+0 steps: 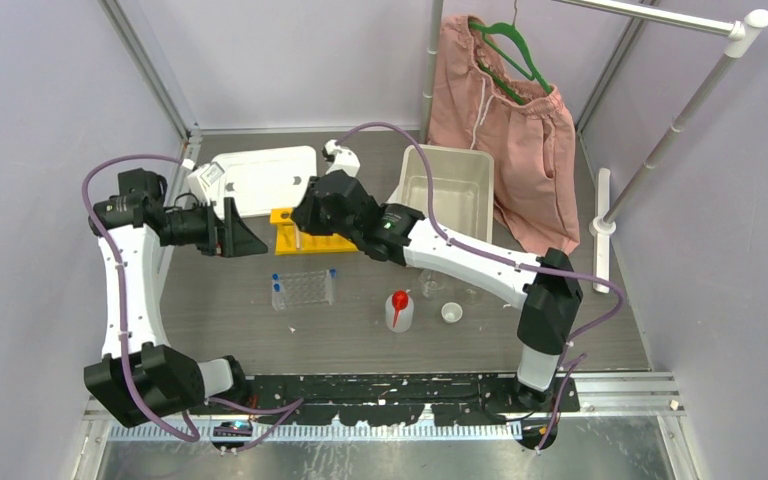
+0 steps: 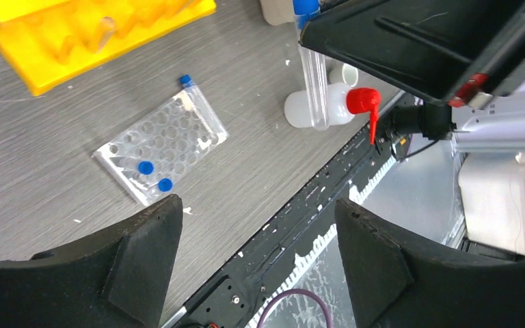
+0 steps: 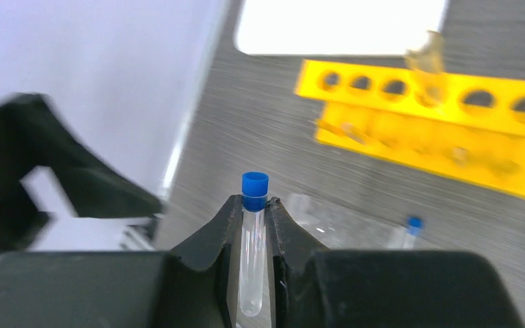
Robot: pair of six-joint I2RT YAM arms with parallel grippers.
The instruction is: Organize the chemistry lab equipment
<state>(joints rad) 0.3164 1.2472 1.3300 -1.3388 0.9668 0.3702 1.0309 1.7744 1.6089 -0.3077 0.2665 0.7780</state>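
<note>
Right hand [image 3: 254,205]: clenched on a blue-capped tube [image 3: 253,266]. The tube sits between both fingers, and its blue cap projects past the fingertips. In the top view I see this hand over the tabletop [image 1: 210,310], just beside the left end of the yellow six-hole rack [image 1: 322,243]. I cannot tell whether the tube touches the rack.

Left hand [image 2: 260,225]: released. Its fingers [image 2: 143,253] stand wide apart with nothing between them. In the top view it sits to the left of the yellow rack and faces the right hand.

Clear grid rack [image 2: 171,130]: lies flat on the tabletop, near the yellow rack on the side toward the arm bases. Two blue caps stand in holes near one corner. A third small tube sits at the opposite edge, and I cannot tell whether it is in a hole.

Red-spouted squeeze bottle [image 1: 398,310]: stands upright to the right of the grid rack. The tiny white cup [image 1: 451,313] stands just to its right, apart from it.

White bin [image 1: 450,185]: sits at the back of the tabletop, behind the right arm. Pink shorts [image 1: 520,150] hang on a green hanger [image 1: 515,50] beside the bin.
</note>
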